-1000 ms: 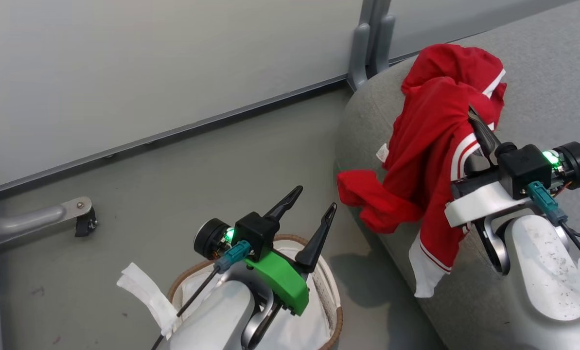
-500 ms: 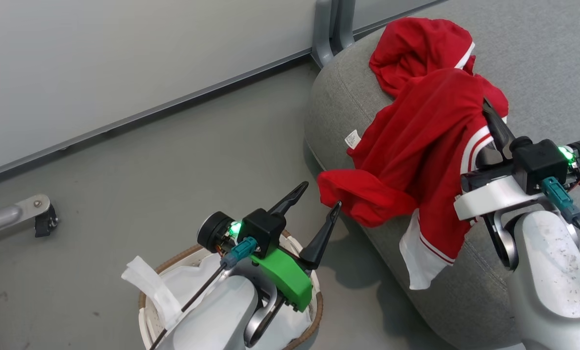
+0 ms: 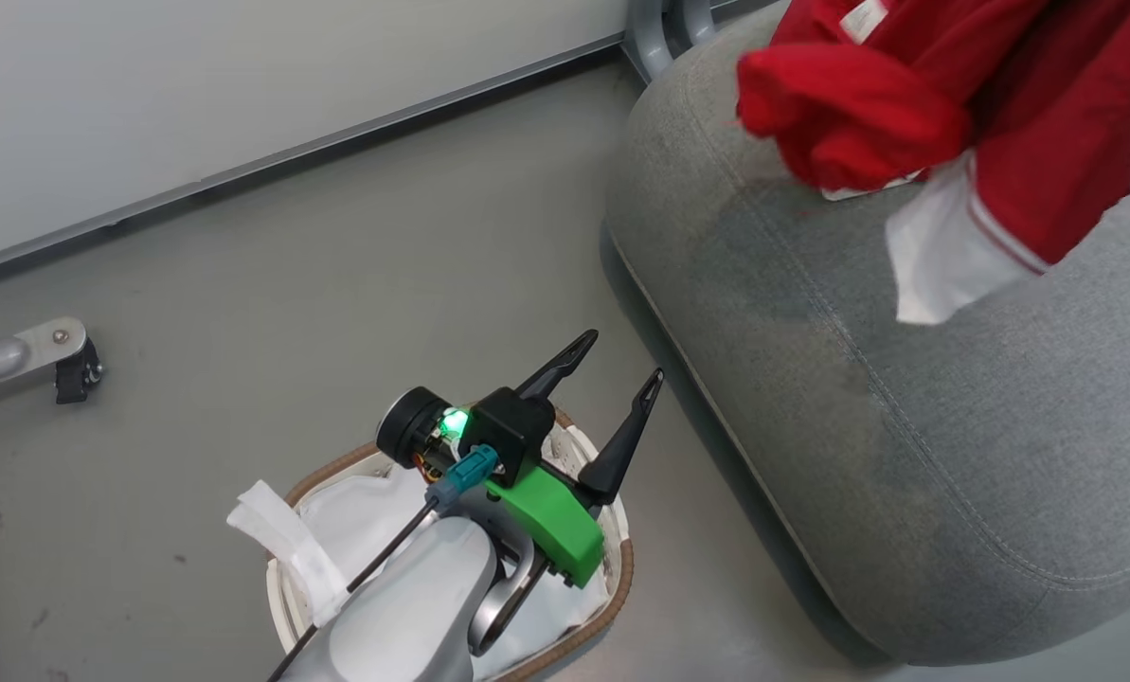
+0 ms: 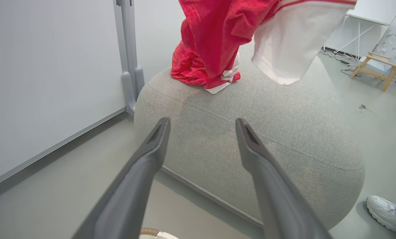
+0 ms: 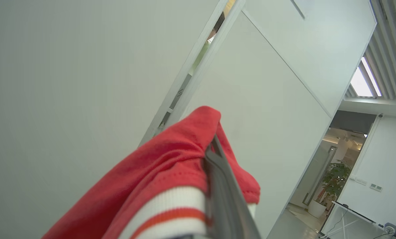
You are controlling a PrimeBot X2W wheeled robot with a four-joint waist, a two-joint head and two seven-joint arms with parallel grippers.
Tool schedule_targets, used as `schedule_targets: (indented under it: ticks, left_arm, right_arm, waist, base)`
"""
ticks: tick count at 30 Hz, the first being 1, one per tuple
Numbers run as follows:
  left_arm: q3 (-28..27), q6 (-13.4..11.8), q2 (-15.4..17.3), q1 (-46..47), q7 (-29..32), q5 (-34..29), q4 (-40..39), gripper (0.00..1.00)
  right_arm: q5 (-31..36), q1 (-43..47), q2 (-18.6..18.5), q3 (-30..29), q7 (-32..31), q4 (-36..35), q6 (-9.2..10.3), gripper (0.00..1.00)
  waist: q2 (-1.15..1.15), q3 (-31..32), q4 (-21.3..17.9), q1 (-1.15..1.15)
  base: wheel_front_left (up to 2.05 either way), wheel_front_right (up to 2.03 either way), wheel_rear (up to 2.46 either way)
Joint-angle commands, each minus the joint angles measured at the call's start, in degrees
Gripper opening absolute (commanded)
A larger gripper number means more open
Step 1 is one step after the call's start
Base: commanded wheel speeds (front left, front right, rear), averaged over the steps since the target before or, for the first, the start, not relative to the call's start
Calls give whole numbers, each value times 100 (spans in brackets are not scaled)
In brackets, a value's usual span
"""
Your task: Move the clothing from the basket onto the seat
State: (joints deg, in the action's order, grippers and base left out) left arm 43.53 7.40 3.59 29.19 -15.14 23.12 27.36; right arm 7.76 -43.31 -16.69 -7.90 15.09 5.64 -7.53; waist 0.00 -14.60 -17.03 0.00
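Note:
The clothing is a red garment with white striped cuffs, hanging at the top right of the head view over the grey seat. In the right wrist view my right gripper is shut on a fold of the clothing, fingers pointing up along the wall. In the left wrist view the clothing hangs with its lower end resting on the seat. My left gripper hovers open and empty over the white-lined basket, left of the seat. Its fingers point at the seat's side.
A pale partition wall runs along the back, with a grey post behind the seat. A metal foot with a caster sticks out at the left. A person's shoe stands beside the seat, and a wooden chair is farther off.
The head camera has shifted. The right arm has risen with the clothing and left the head view; most of the garment now hangs above the seat. The left gripper stays open over the basket.

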Motion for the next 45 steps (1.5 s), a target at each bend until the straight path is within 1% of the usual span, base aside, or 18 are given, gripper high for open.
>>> schedule_targets:
  ticks: [1, 5, 7, 12, 15, 18, 20, 22, 26, 28, 33, 39, 42, 43, 44, 45]
  left_arm:
    - [6, 15, 58, 88, -1, -58, -26, 100]
    - [1, 15, 69, 147, 0, -97, -71, 100]
    - [19, 15, 71, 213, -1, -131, -103, 100]
    - [17, 15, 93, 402, -1, -211, -191, 100]
    - [-17, 15, 132, 560, -1, -289, -210, 100]
    - [-24, 15, 176, 721, 0, -371, -227, 100]
    - [-13, 15, 211, 847, -1, -430, -234, 100]
    - [3, 15, 245, 955, 0, -483, -246, 100]
    - [-57, 15, 295, 1131, 0, -563, -249, 100]
    - [-81, 15, 310, 1180, -1, -609, -267, 100]
    - [-153, 7, 361, 1214, -1, -701, -328, 100]
    - [-188, 3, 383, 1151, -1, -759, -312, 100]
    - [-204, 4, 398, 1105, -1, -766, -297, 100]
    - [-207, 4, 403, 1083, -1, -763, -289, 100]
    - [-206, 4, 409, 1064, -1, -759, -284, 100]
    - [-204, 5, 411, 1042, -1, -753, -280, 100]
  right_arm:
    - [59, -232, -185, -99, 12, 31, 8, 0]
    - [-49, -889, -681, -331, -183, 311, 8, 0]
    - [-104, -1261, -1027, -413, -362, 565, 8, 0]
    - [-250, -1889, -1621, -458, -554, 1216, 8, 0]
    - [-304, -2123, -1840, -474, -484, 1743, 8, 0]
    - [-262, -2297, -1922, -516, -341, 2183, 8, 0]
    - [-210, -2409, -1877, -586, -214, 2455, 8, 0]
    - [-129, -2474, -1738, -661, -108, 2703, 8, 0]
    - [8, -2535, -1346, -763, 9, 3058, 8, 0]
    - [43, -2468, -1142, -809, 10, 3065, 8, 0]
    - [114, -1986, -616, -920, 14, 3102, 8, 0]
    - [271, -1418, -304, -1050, 16, 3184, 8, 0]
    - [348, -1224, -221, -1118, 16, 3119, 8, 0]
    - [366, -1165, -179, -1142, 16, 3092, 8, 6]
    - [385, -1110, -139, -1156, 16, 3062, 8, 19]
    - [405, -1045, -93, -1179, 15, 3028, 8, 50]
  waist:
    - [0, -70, 60, 0]
    - [0, -188, 114, 0]
    - [0, -309, 159, 0]
    - [0, -708, 254, 0]
    - [0, -1058, 291, 0]
    - [0, -1419, 324, 0]
    - [0, -1667, 350, 0]
    - [0, -1871, 379, 0]
    - [0, -2189, 411, 0]
    - [0, -2308, 421, 0]
    - [0, -2506, 418, 0]
    - [0, -2569, 379, 0]
    - [0, -2563, 342, 0]
    - [0, -2556, 324, 0]
    - [0, -2547, 306, 0]
    - [0, -2530, 287, 0]
  base:
    - [0, 0, 0]
    - [0, 0, 0]
    - [0, 0, 0]
    - [0, 0, 0]
    - [0, 0, 0]
    - [0, 0, 0]
    - [0, 0, 0]
    - [0, 0, 0]
    - [0, 0, 0]
    - [0, 0, 0]
    - [0, 0, 0]
    - [0, 0, 0]
    - [0, 0, 0]
    - [0, 0, 0]
    - [0, 0, 0]
    - [0, 0, 0]
